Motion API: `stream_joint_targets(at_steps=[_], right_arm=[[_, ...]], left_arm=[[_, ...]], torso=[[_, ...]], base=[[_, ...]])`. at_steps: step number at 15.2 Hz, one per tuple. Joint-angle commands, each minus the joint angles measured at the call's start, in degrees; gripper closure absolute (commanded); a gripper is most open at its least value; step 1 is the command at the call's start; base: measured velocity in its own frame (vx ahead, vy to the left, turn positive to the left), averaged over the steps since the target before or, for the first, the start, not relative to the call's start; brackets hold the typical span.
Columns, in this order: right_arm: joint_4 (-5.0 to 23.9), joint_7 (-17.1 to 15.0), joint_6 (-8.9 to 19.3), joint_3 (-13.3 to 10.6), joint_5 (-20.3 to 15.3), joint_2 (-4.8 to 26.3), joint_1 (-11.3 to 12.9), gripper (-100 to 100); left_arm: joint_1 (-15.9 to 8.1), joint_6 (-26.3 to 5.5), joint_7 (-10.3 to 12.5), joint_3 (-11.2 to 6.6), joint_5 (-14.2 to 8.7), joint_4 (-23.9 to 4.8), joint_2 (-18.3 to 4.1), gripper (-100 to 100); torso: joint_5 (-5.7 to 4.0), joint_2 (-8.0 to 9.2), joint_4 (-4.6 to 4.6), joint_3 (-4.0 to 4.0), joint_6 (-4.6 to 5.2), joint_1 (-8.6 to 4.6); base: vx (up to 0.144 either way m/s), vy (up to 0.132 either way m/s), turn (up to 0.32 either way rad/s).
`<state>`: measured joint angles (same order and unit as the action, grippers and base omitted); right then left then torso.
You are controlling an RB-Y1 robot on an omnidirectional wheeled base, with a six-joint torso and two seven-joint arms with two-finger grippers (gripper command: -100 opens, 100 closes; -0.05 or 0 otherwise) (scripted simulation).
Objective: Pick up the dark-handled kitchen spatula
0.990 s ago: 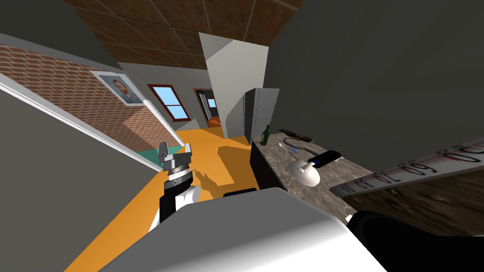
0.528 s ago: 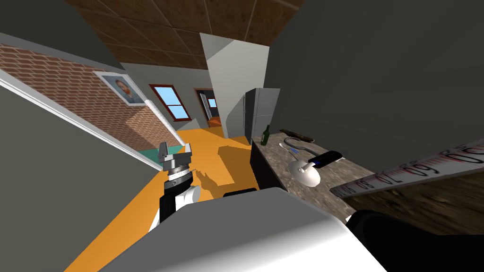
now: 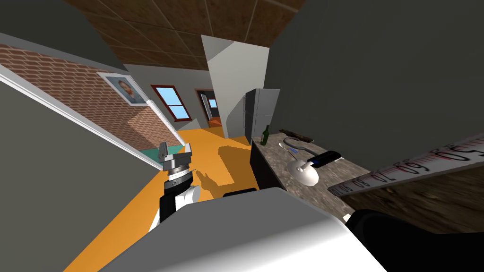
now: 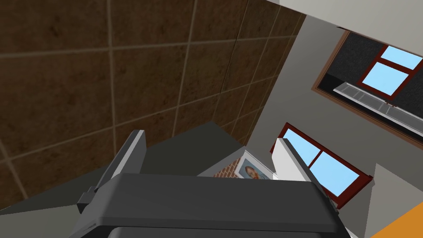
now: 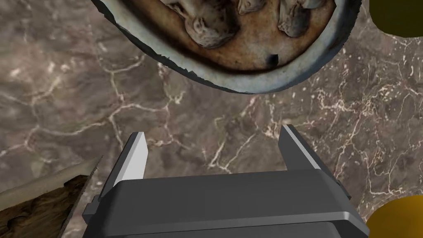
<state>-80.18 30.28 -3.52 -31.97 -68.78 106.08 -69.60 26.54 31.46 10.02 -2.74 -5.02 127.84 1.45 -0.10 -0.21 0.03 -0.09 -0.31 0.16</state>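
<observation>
On the marble counter [image 3: 279,163] to my right lies a utensil with a white rounded head [image 3: 305,174] and a dark handle [image 3: 326,158]; it looks like the spatula. My right gripper [image 5: 212,138] hangs open over the marble counter [image 5: 82,95], nothing between its fingers. Just ahead of its fingertips is a grey-rimmed bowl [image 5: 248,84] with brown lumpy contents. My left gripper [image 3: 176,152] is raised over the orange floor, far to the left of the counter, and stands open [image 4: 210,142] and empty.
A green bottle [image 3: 265,135], a long dark object [image 3: 297,135] and a curved grey utensil [image 3: 294,141] lie further back on the counter. A numbered ruler-like strip [image 3: 411,172] crosses close at right. Yellow round things [image 5: 396,16] and a wooden piece [image 5: 37,206] flank the right gripper.
Part of the head view has shifted slightly, so my head or base has moved a little. The left arm and the things on the counter keep their places.
</observation>
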Motion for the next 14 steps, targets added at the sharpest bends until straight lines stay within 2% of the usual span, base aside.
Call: stream_joint_targets(at_steps=[1, 4, 5, 6, 7, 8, 10, 11, 12, 13, 14], right_arm=[[-0.5, 0.7, 1.3, -0.9, -2.9, 0.4, 0.8, -100], [-1.2, 1.8, 3.0, -2.1, -8.0, 0.9, 1.5, -100], [-1.2, 1.8, 3.0, -2.1, -8.0, 0.9, 1.5, -100], [-2.0, 2.8, 4.6, -3.2, -10.7, 1.4, 2.1, -100], [-2.0, 2.8, 4.6, -3.2, -11.9, 1.4, 2.1, -100], [-2.0, 2.8, 4.6, -2.7, -11.9, 1.4, 1.6, -100], [-2.0, 2.8, 4.6, 0.9, -11.9, 1.4, -1.5, -100], [-2.0, 2.8, 4.6, -0.7, -11.9, 1.4, 0.1, -100], [-2.0, 2.8, 4.6, -3.2, -11.9, 1.4, 2.1, -100], [-2.8, 3.8, 6.2, -4.4, -13.5, 1.8, 2.7, -100], [-2.8, 3.8, 6.2, -4.4, -13.1, 1.8, 2.7, -100]], left_arm=[[0.0, 0.0, 0.0, 0.00, 0.0, 0.0, 0.0, 0], [0.0, 0.0, 0.0, 0.00, 0.0, 0.0, 0.0, 0], [0.0, 0.0, 0.0, 0.00, 0.0, 0.0, 0.0, 0], [0.0, 0.0, 0.0, 0.00, 0.0, 0.0, 0.0, 0], [0.0, 0.0, 0.0, 0.00, 0.0, 0.0, 0.0, 0], [0.0, 0.0, 0.0, 0.00, 0.0, 0.0, 0.0, 0], [0.0, 0.0, 0.0, 0.00, 0.0, 0.0, 0.0, 0], [0.0, 0.0, 0.0, 0.00, 0.0, 0.0, 0.0, 0], [0.0, 0.0, 0.0, 0.00, 0.0, 0.0, 0.0, 0], [0.0, 0.0, 0.0, 0.00, 0.0, 0.0, 0.0, 0], [0.0, 0.0, 0.0, 0.00, 0.0, 0.0, 0.0, 0]], torso=[[0.00, 0.00, 0.00, 0.00, 0.00, 0.00], [-0.11, -0.17, 0.00, -0.08, -0.19, 0.03], [-0.12, -0.22, 0.00, -0.11, -0.23, 0.04], [-0.13, -0.28, -0.01, -0.14, -0.26, 0.04], [-0.14, -0.31, -0.01, -0.16, -0.28, 0.04], [-0.14, -0.33, -0.01, -0.17, -0.30, 0.04], [-0.17, -0.41, -0.02, -0.21, -0.35, 0.04], [-0.18, -0.46, -0.02, -0.24, -0.39, 0.02], [-0.18, -0.51, -0.03, -0.27, -0.42, 0.02], [-0.18, -0.55, -0.04, -0.29, -0.42, 0.02], [-0.18, -0.55, -0.04, -0.29, -0.44, 0.01]], base=[[-0.024, -0.013, 0.032], [-0.020, -0.007, 0.039], [-0.016, -0.006, 0.025], [-0.018, -0.005, 0.045], [-0.022, -0.007, 0.049], [-0.019, -0.008, 0.016], [-0.005, -0.003, 0.001], [0.000, 0.000, 0.000], [0.000, 0.000, 0.000], [-0.008, -0.002, 0.049], [-0.019, -0.006, 0.061]])
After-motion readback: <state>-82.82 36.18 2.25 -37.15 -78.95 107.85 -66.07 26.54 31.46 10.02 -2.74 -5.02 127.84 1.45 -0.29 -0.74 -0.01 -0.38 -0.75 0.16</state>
